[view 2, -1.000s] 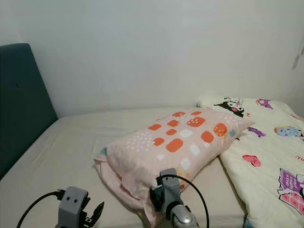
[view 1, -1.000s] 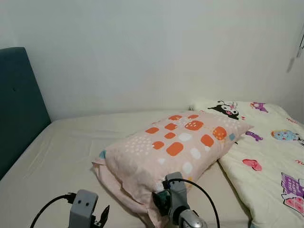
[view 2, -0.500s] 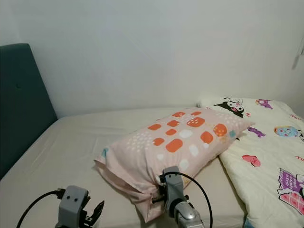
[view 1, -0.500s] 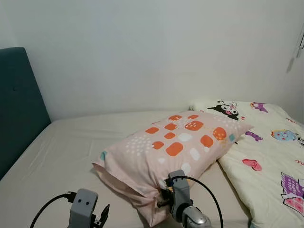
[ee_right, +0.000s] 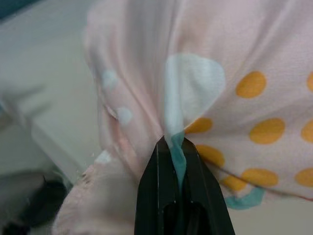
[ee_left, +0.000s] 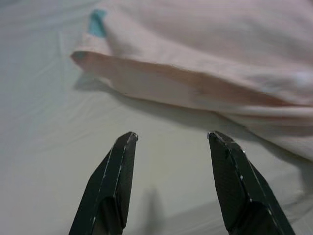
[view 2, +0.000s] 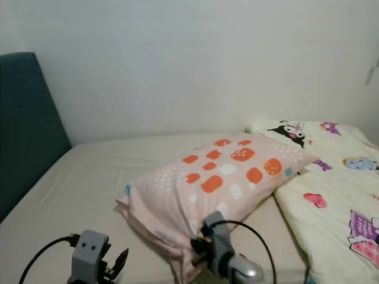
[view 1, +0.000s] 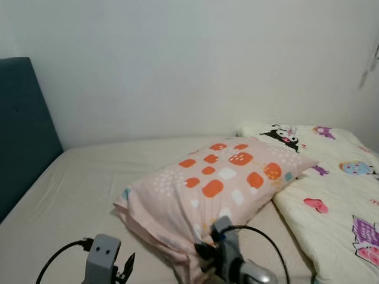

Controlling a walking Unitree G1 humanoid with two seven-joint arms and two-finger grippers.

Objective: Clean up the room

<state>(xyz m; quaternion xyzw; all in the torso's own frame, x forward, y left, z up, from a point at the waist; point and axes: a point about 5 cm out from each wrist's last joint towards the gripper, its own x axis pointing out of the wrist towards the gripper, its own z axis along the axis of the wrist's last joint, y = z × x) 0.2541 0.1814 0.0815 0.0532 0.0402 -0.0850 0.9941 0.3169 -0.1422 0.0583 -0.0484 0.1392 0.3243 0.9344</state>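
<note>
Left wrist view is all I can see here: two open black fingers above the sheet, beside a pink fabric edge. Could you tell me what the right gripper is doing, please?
Observer: The right gripper is shut on a fold of the pillow, at its near edge.
Operator: Thank you. What lies beyond the pillow?
Observer: A cartoon-print quilt lies on the right side of the bed; the pillow's far corner rests on it.
Operator: And where is the left gripper relative to the pillow?
Observer: The left gripper hovers open over the bed sheet, left of the pillow's near end and not touching it.
</note>
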